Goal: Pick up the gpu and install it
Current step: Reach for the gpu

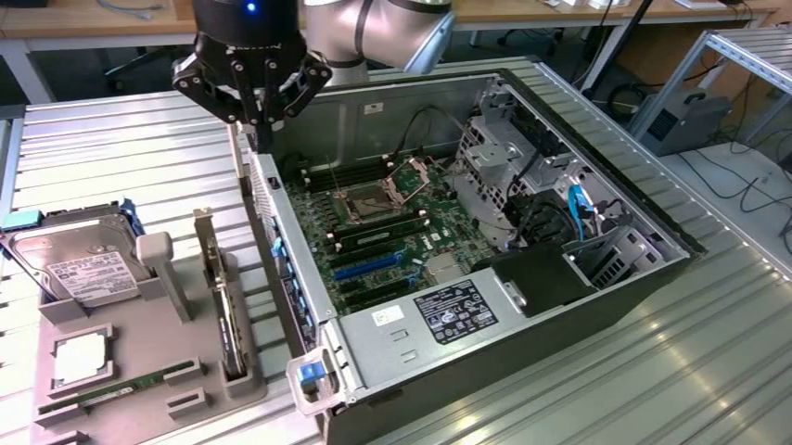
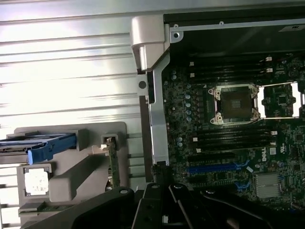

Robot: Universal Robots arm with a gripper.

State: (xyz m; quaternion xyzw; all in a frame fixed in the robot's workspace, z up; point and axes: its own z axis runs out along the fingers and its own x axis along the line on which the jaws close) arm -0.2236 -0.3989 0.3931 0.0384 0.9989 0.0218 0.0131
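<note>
Surface (image 1: 111, 158) of ribbed metal under everything. On it, spreading from the exterior view's centre out to four o'clock, open computer case (image 1: 409, 107) lying on its side, motherboard (image 1: 384, 232) exposed, expansion slots bare, nothing installed yet. At eight o'clock from the case, just beside its wall, grey holder (image 1: 159, 269) with hard drive (image 1: 81, 269) propped toward its ten o'clock corner. At eleven o'clock in the exterior view, hanging above the case's wall, gripper (image 1: 262, 125), jaws pressed fully together, nothing between them. Well apart from it, toward its six o'clock, gpu (image 1: 223, 306) standing on edge in the holder's slot nearest the case, untouched. Toward the holder's six o'clock edge, RAM stick (image 1: 118, 389) standing on its long edge. Judged as the reach toward the card: spread the jaws before descending, set them across the thin board rather than along it, come straight down over the top edge near mid-length, away from the silver bracket end at the card's twelve o'clock, and keep clear of the case wall just beside the slot. Firm hold advisable, without twisting: tall thin card, apt to lever in its slot.
</note>
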